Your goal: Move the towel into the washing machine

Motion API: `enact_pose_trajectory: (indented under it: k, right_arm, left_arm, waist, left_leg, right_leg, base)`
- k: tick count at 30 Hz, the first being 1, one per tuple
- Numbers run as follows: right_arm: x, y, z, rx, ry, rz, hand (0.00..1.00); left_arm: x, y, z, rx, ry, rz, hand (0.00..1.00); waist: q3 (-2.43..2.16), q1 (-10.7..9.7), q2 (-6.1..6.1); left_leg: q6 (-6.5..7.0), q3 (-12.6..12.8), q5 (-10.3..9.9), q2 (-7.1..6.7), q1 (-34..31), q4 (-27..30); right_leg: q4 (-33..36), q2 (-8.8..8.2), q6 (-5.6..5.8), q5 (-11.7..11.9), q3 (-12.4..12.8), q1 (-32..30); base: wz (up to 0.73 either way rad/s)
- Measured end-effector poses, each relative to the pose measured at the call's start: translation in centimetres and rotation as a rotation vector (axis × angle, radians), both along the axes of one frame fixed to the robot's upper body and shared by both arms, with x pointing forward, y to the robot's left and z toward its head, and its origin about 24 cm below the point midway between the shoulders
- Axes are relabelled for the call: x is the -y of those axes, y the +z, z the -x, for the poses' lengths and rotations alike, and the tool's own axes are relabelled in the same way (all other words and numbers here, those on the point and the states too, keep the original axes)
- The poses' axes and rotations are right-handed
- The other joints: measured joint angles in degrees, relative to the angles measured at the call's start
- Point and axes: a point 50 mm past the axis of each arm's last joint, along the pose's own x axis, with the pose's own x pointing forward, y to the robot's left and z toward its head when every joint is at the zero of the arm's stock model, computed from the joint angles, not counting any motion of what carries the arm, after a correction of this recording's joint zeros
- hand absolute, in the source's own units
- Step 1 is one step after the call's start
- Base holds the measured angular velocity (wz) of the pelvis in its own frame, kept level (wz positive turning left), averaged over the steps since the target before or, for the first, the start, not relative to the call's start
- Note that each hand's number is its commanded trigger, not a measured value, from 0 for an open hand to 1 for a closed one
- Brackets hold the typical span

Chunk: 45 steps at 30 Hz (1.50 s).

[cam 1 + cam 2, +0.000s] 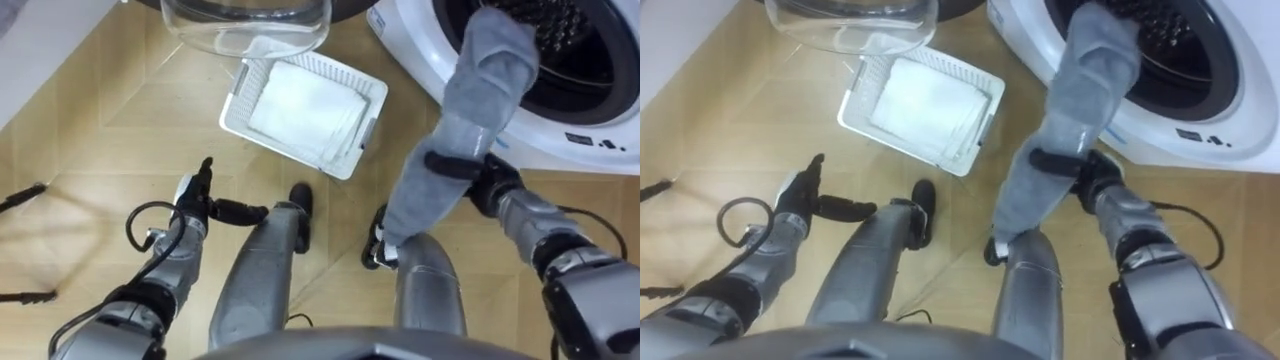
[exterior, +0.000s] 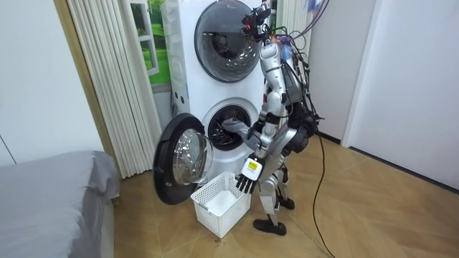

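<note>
Left hand [image 1: 192,195] hangs low beside the left leg, fingers straight and loose, holding nothing. To its right on the wooden floor [image 1: 100,150] sits a white basket [image 1: 236,100] with folded white cloth [image 1: 305,115] in it. The glass of the open door [image 1: 245,25] shows just above the basket. Further right, the grey towel [image 1: 480,80] runs up in a long strip. Its lower end dangles in front of the right leg, and its upper end lies across the mouth of the dark drum [image 1: 575,40] in the white washer [image 1: 590,135]. The right hand [image 1: 487,182] has its fingers curled round the towel's middle. In the room view the robot stands close before the lower machine, with the basket at its feet.
</note>
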Motion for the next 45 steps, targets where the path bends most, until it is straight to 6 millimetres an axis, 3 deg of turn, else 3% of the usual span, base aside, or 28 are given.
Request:
enact_pose_trajectory:
  k: [3, 8, 15, 16, 17, 27, 35, 45]
  right_arm:
    - [1.8, 1.6, -1.0, 0.070, -0.130, -0.049, 1.00]
    - [3.6, 3.9, -2.5, 0.204, -0.336, -0.227, 1.00]
    - [3.1, 5.0, -3.6, 0.223, -0.437, -0.377, 1.00]
    - [2.9, 5.4, -4.1, 0.238, -0.462, -0.409, 0.88]
    - [2.7, 5.9, -4.7, 0.246, -0.488, -0.447, 0.00]
    - [3.0, 10.4, -8.0, 0.344, -0.799, -0.785, 0.00]
    - [4.2, 11.3, -8.0, 0.336, -1.001, -0.883, 0.00]
    - [4.9, 11.2, -7.5, 0.328, -1.121, -0.896, 0.00]
  left_arm:
    - [-0.6, -0.2, 0.6, -0.007, 0.041, -0.026, 0.00]
    - [-2.0, -0.1, 1.4, -0.009, 0.071, -0.078, 0.00]
    - [-2.6, 0.0, 1.9, 0.001, 0.105, -0.122, 0.00]
    - [-2.5, 0.0, 1.9, 0.007, 0.109, -0.129, 0.00]
    - [-2.6, 0.0, 2.0, 0.008, 0.120, -0.136, 0.00]
    - [-3.4, 0.3, 2.3, 0.034, 0.225, -0.251, 0.00]
    - [-2.4, 0.2, 2.0, 0.022, 0.212, -0.272, 0.00]
    - [-2.5, 0.2, 2.1, 0.017, 0.225, -0.269, 0.00]
  waist:
    - [-0.19, -0.03, -0.38]
    - [-0.34, -0.41, -2.63]
    - [-0.33, -0.71, -4.72]
    - [-0.29, -0.87, -4.81]
    - [-0.29, -1.19, -4.81]
    - [-0.30, -2.94, -4.96]
    - [-0.36, -3.11, -4.19]
    - [-0.52, -3.06, -2.47]
  left_leg:
    - [0.07, 0.34, 0.17, -0.29, 0.05, 0.40]
    - [0.13, 0.51, 0.25, -0.31, 0.09, 1.34]
    - [0.63, 0.59, 0.65, -0.90, -0.04, 1.31]
    - [0.84, 0.58, 0.78, -1.14, -0.07, 1.26]
    - [1.03, 0.57, 0.94, -1.39, -0.08, 1.10]
    - [2.72, 0.74, 0.89, -2.72, -2.03, 3.43]
    - [4.38, 0.55, -0.22, -3.72, -4.31, 6.45]
    - [4.48, 1.05, -0.26, -3.81, -1.86, 5.87]
  right_leg:
    - [0.77, -0.24, 0.02, -0.04, 0.85, -0.48]
    - [1.61, -0.29, 0.07, -0.13, 1.14, -0.62]
    - [2.48, -0.94, 0.64, -0.06, 1.29, -0.67]
    - [2.63, -1.19, 0.72, -0.05, 1.27, -0.74]
    - [2.72, -1.46, 0.87, -0.04, 1.24, -0.79]
    - [4.79, -3.58, 2.59, -0.87, 0.93, -1.96]
    - [7.26, -4.79, 4.01, -1.63, 1.30, -3.38]
    - [7.10, -5.00, 4.22, -1.71, 1.52, -1.24]
  base:
    - [-0.04]
    - [-0.02]
    - [0.06]
    - [0.08]
    - [0.10]
    - [0.11]
    - [0.05]
    - [-0.01]
